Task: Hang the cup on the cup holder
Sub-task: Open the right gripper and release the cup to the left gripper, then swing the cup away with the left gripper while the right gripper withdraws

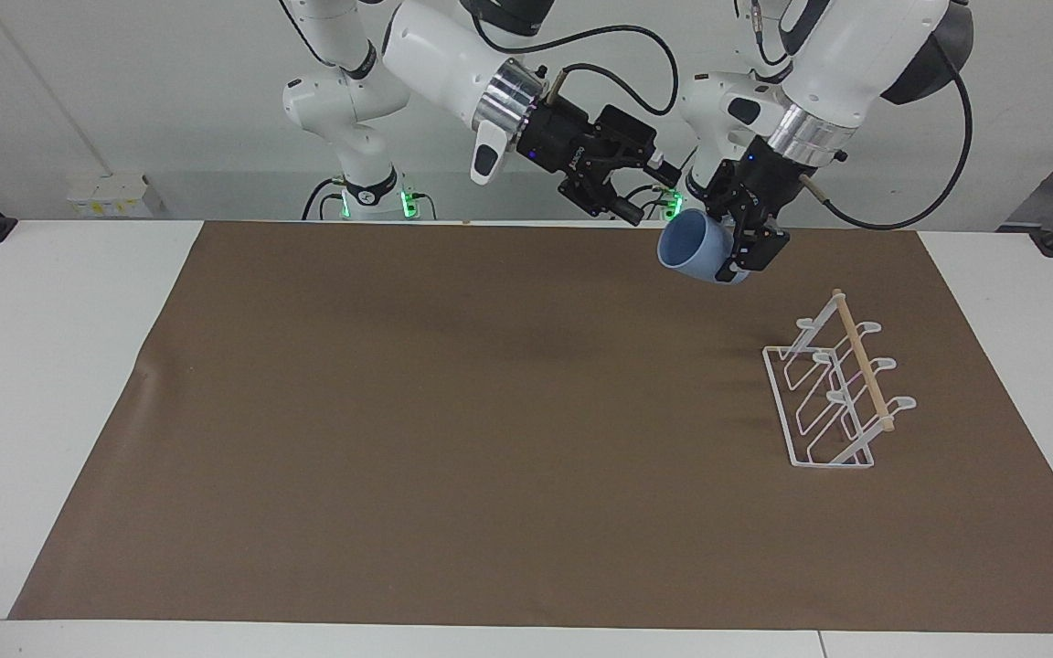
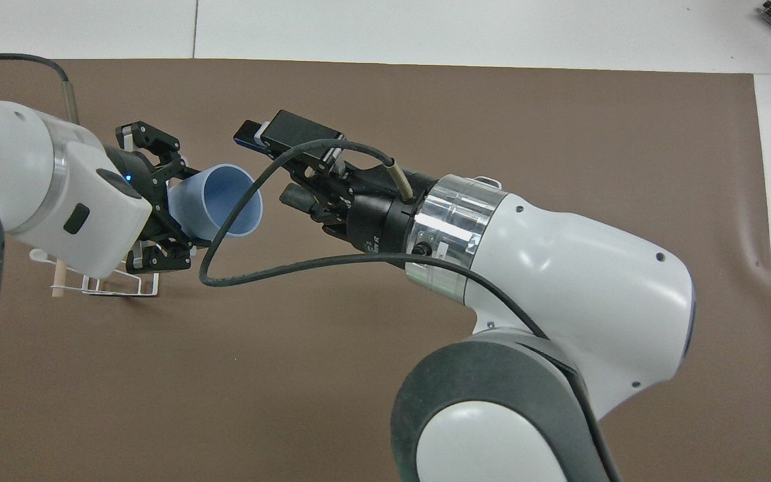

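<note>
Left gripper (image 1: 735,254) clamped on cup (image 1: 696,249), in the air; right gripper (image 1: 643,194) spread apart, holding nothing.

Landmark: cup holder (image 1: 833,395), standing on the brown mat (image 1: 453,429) toward the left arm's end of the table (image 1: 42,384). Cup is light blue, tipped on its side, mouth facing the right gripper, narrow base in the left gripper's fingers. It hangs over the mat, not touching the cup holder, off toward the right arm's end from it. Right gripper is just beside the cup's mouth, apart from it, its 2 fingers clear of the rim. Cup holder is white wire with a wooden dowel (image 1: 861,370) on top, no cup on it yet.
</note>
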You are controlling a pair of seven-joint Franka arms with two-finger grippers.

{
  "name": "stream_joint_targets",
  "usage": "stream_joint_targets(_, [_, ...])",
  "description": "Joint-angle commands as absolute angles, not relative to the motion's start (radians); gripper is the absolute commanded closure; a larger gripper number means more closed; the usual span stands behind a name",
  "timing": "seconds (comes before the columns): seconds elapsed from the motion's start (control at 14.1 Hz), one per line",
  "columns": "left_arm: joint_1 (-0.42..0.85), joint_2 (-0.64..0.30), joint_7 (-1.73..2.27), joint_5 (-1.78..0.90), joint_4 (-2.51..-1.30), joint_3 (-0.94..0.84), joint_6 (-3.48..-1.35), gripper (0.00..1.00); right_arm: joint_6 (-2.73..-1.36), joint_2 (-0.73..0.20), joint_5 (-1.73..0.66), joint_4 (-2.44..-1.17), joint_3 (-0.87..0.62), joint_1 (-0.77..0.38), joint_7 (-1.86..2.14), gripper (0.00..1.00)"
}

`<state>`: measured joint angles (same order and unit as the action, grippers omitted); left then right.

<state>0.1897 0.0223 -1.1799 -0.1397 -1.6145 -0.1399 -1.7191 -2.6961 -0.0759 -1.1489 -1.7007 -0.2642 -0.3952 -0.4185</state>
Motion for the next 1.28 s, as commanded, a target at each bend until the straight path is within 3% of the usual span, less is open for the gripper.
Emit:
stream_joint_targets(0.0, [0.184,0.051,-1.126,0.037,-1.625,-0.146,-1.677,1.0,-2.7,-0.074,-1.077,-1.706,-0.27,-0.361,-0.292,0.02])
stream_joint_targets(0.14, [0.196,0.052,-1.106,0.222,-1.624,-0.155,-1.677,1.0,-2.674,-0.077,-0.914,-1.717,-0.27,-0.328,-0.209,0.02])
stream_joint_targets(0.35, [0.252,0.098,-1.057,0.51,-1.728,-0.16,-1.7,1.0,-2.609,-0.083,-0.67,-1.712,-0.272,-0.264,-0.117,0.02])
stream_joint_targets(0.57, [0.248,0.068,-0.999,0.716,-1.761,-0.16,-1.755,1.0,-2.565,-0.089,-0.519,-1.71,-0.272,-0.206,0.039,0.02])
stream_joint_targets(0.85, [0.273,-0.036,-0.977,1.009,-1.784,-0.161,-1.769,1.0,-2.368,-0.091,-0.303,-1.674,-0.27,-0.126,0.089,0.04])
stream_joint_targets(1.21, [0.232,-0.046,-0.842,1.161,-1.922,-0.149,-1.908,1.0,-2.13,-0.077,-0.181,-1.674,-0.262,0.01,0.071,0.04])
